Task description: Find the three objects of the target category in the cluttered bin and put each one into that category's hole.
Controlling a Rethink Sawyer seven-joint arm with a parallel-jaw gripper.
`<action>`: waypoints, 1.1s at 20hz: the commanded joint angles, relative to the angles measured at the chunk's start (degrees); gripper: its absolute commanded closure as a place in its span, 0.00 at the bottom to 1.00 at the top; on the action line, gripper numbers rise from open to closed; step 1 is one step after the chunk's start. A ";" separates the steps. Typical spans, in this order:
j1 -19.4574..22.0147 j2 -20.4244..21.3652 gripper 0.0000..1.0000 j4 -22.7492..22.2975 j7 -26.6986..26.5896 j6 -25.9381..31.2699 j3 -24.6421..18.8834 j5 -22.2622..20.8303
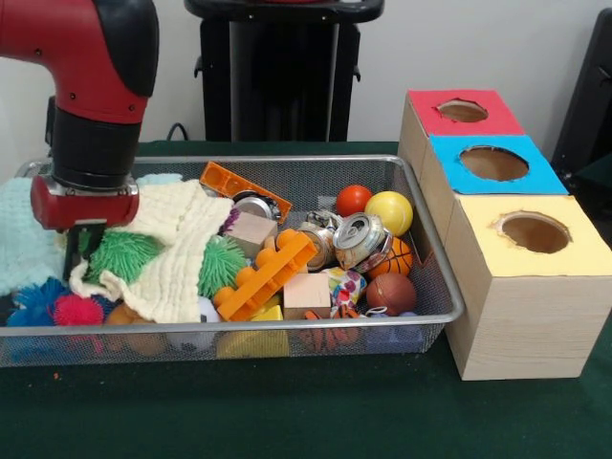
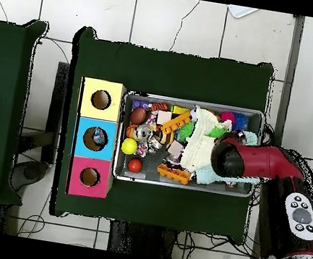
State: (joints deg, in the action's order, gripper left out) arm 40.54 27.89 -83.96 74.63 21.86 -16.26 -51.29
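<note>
My gripper (image 1: 83, 252) hangs at the left end of the wire bin (image 1: 435, 251), low over a green spiky ball (image 1: 120, 254) and the edge of a cream cloth (image 1: 177, 251). Whether it holds anything is unclear. Toward the right of the bin lie a red ball (image 1: 353, 199), a yellow ball (image 1: 389, 212), a small basketball (image 1: 399, 258), a brown ball (image 1: 391, 293) and crushed cans (image 1: 360, 239). Three wooden boxes with holes stand to the right: red-topped (image 1: 463, 112), blue-topped (image 1: 493, 163), yellow-topped (image 1: 534, 232). In the overhead view the arm (image 2: 251, 162) hides the gripper.
Also in the bin are orange toy bricks (image 1: 270, 275), wooden blocks (image 1: 306, 292), a second green spiky ball (image 1: 222, 263), pink (image 1: 76, 311) and blue (image 1: 36, 295) fuzzy balls and a pale green cloth (image 1: 21, 234). From overhead the boxes (image 2: 95, 138) line the bin's (image 2: 195, 104) left side.
</note>
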 commanded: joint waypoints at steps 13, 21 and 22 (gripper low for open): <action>0.04 16.69 1.00 -10.63 1.51 35.35 -10.99 29.11; -10.28 20.49 1.00 -12.12 13.90 35.52 -5.51 34.24; -11.52 20.63 1.00 -12.39 15.20 34.87 -4.89 35.08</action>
State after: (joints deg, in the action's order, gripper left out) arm 34.37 44.76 -89.29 74.74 50.78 -22.56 -21.19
